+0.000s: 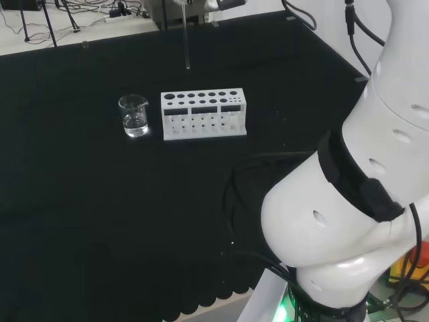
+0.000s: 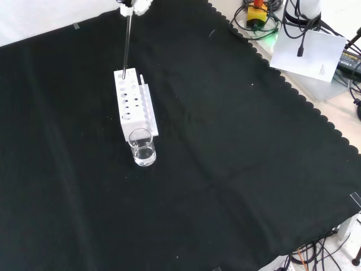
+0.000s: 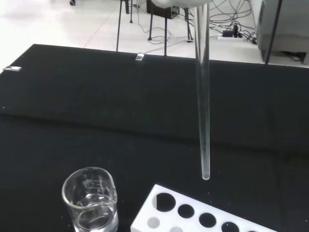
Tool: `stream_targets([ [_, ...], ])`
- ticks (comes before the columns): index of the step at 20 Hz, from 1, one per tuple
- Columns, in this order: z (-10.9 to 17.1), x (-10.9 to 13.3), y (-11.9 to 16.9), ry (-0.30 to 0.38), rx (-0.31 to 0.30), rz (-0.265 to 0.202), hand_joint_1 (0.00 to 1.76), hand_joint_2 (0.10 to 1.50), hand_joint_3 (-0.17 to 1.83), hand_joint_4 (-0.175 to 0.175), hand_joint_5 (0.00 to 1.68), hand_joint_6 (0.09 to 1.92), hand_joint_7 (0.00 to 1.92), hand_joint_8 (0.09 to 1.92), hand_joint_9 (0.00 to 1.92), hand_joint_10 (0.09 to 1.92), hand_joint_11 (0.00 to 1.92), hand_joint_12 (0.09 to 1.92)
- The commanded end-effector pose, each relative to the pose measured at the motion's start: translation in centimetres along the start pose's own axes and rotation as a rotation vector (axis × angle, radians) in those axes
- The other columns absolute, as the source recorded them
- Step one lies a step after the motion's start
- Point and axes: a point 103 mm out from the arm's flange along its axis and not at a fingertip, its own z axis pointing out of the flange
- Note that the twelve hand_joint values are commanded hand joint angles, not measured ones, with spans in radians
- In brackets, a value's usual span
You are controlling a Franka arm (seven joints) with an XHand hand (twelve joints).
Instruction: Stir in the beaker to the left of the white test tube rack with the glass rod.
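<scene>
A clear beaker (image 1: 134, 115) with a little clear liquid stands on the black cloth, just left of the white test tube rack (image 1: 204, 114) in the head view. In the front view the beaker (image 2: 142, 148) stands in front of the rack (image 2: 131, 101). A glass rod (image 1: 186, 40) hangs upright from the hand (image 2: 135, 5), which is shut on its top end at the view's upper edge. The rod (image 2: 127, 45) is in the air with its tip high above the rack, nearer the beaker's end than the far end. In the wrist view the rod (image 3: 203, 96) ends above the rack (image 3: 203, 217), with the beaker (image 3: 91, 200) off to the side.
The arm's white links (image 1: 362, 201) stand at the head view's right. Tripod legs and cables (image 1: 60, 20) lie beyond the cloth's far edge. In the front view a white sheet (image 2: 307, 53) and cables lie past the scalloped cloth edge at the upper right.
</scene>
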Motion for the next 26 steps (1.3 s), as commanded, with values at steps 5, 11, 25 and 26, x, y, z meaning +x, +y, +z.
stream_targets([
  [5,-0.1,0.9,0.6,0.021,-0.002,-0.024,1.31,1.10,-0.17,-0.175,1.41,0.09,1.14,1.09,1.54,0.95,1.67,0.60],
  [11,-0.2,2.3,1.8,0.056,-0.006,-0.056,1.31,1.10,-0.17,-0.175,1.41,0.09,1.14,1.08,1.54,0.94,1.68,0.60],
  [25,-0.2,9.1,3.7,0.063,-0.005,-0.211,1.31,1.10,-0.17,-0.175,1.41,0.09,1.14,1.08,1.54,0.94,1.68,0.60],
  [26,-0.1,9.4,3.8,0.062,-0.002,-0.219,1.31,1.10,-0.17,-0.175,1.41,0.09,1.14,1.08,1.54,0.94,1.68,0.60],
])
